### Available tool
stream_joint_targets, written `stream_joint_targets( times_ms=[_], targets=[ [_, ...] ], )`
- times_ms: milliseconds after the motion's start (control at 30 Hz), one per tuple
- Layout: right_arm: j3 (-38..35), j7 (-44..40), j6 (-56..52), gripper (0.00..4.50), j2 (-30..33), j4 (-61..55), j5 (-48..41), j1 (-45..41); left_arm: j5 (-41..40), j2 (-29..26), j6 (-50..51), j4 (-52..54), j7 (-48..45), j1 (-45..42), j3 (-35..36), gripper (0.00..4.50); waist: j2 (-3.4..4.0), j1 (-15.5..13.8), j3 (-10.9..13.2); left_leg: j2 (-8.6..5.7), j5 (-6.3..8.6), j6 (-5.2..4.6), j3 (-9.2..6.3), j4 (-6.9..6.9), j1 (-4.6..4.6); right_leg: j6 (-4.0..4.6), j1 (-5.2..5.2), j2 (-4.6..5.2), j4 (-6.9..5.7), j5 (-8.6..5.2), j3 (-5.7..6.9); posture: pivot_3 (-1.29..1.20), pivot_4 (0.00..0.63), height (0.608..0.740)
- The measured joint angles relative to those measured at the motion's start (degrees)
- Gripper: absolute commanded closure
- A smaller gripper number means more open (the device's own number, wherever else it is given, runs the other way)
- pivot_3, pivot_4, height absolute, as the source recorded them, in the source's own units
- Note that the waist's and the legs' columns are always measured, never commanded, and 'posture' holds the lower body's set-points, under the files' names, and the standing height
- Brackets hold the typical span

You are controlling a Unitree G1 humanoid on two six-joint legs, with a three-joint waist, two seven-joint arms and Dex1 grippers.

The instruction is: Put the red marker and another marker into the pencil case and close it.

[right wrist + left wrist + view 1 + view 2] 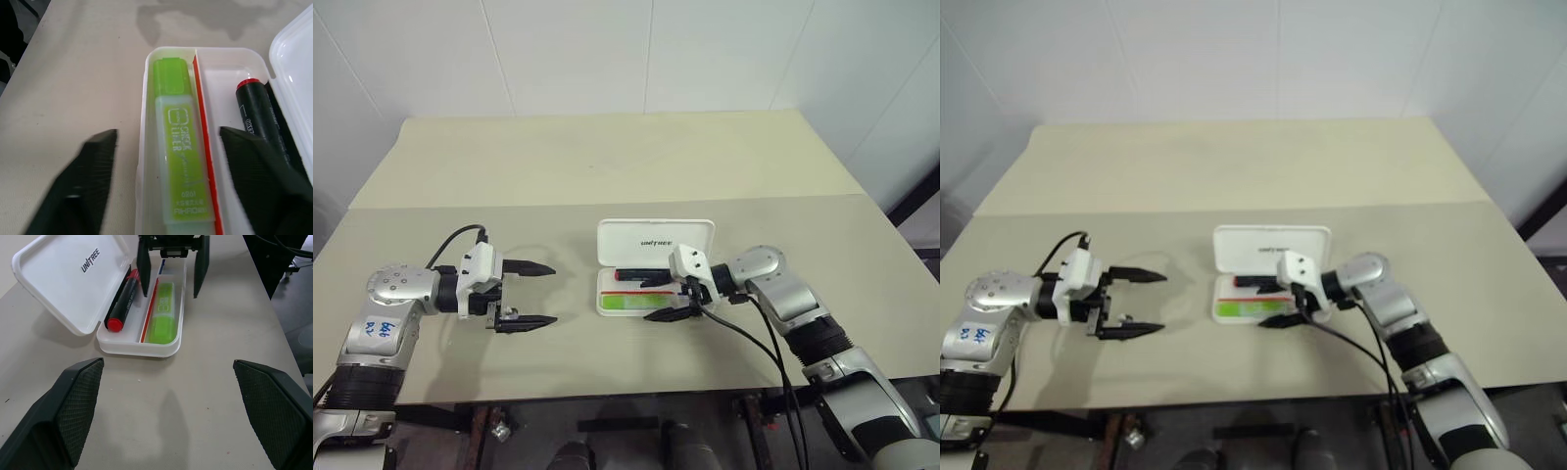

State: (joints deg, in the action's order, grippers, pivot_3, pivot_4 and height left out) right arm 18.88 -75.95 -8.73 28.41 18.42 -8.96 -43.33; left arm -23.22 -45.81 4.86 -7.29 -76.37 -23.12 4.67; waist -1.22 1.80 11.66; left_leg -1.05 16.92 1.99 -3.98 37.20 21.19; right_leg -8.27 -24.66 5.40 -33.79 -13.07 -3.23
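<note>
Pencil case (pixel 655 239) sits open near the middle of the beige bench (pixel 607 157), lid tipped up at its far side, lettering showing on the lid. Inside the tray: red marker (pixel 122 301) in the compartment next to the lid, light green highlighter (pixel 163 313) in the compartment away from the lid, a red divider strip between them. Right claw (pixel 658 300) hangs over the case's right end, fingers spread apart, one on each side of the highlighter, holding nothing. Left claw (pixel 530 294) hovers above the bench well left of the case, fingers wide open, empty, pointing toward the case.
</note>
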Motion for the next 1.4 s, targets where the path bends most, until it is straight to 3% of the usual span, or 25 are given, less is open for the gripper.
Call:
stream_joint_targets(
  times_ms=[267, 467, 667, 967, 1400],
  targets=[
    [-2.26, -0.04, -0.32, 0.06, 0.01, -5.05, -2.86, 0.51, 0.0, 0.04, -0.03, -0.04, 0.0, -0.47, 0.0, 0.0, 0.0, 0.01, 0.0, 0.01, 0.01, 0.01, 0.0, -0.04, 0.0, 0.0, -0.02, 0.0, 0.02, 0.0, 0.0, 0.0, 0.15, 0.74],
    [-9.66, -0.12, -7.43, 0.06, 5.19, -21.82, -12.88, 13.87, -0.08, -0.01, 0.03, 1.03, 2.88, 4.56, 2.69, 0.0, 0.0, -0.31, 0.0, -0.01, 0.1, 0.01, -0.05, -0.04, 0.09, 0.03, 0.01, 0.05, 0.15, -0.05, 0.03, 0.0, 0.15, 0.74],
    [-18.11, 5.4, -11.5, 0.06, 8.96, -31.19, -17.53, 19.69, 0.79, 0.17, -1.21, 2.63, 9.9, 10.98, 6.94, 0.0, 0.0, -0.1, 0.0, 0.12, 0.11, 0.03, -0.01, -0.04, -0.12, 0.12, 0.04, -0.05, 0.22, -0.1, 0.04, 0.0, 0.15, 0.74],
    [-30.85, 11.59, -11.05, 0.06, 15.06, -31.16, -18.18, 26.69, 1.83, 7.36, 1.06, 11.47, 28.04, 22.89, 12.83, 0.0, -0.03, -0.34, -0.02, 0.06, 0.11, 0.04, 0.0, -0.02, -0.09, 0.07, 0.1, 0.05, 0.29, -0.07, 0.02, 0.0, 0.15, 0.74],
    [-29.91, 15.1, -10.11, 0.06, 13.98, -31.77, -18.23, 28.27, 5.14, 17.05, 5.84, 18.48, 46.36, 29.03, 13.34, 0.0, -0.05, -0.32, -0.03, 0.06, 0.11, 0.04, 0.02, 0.04, -0.17, 0.08, 0.17, 0.0, 0.25, -0.07, -0.01, 0.0, 0.15, 0.74]
  ],
)
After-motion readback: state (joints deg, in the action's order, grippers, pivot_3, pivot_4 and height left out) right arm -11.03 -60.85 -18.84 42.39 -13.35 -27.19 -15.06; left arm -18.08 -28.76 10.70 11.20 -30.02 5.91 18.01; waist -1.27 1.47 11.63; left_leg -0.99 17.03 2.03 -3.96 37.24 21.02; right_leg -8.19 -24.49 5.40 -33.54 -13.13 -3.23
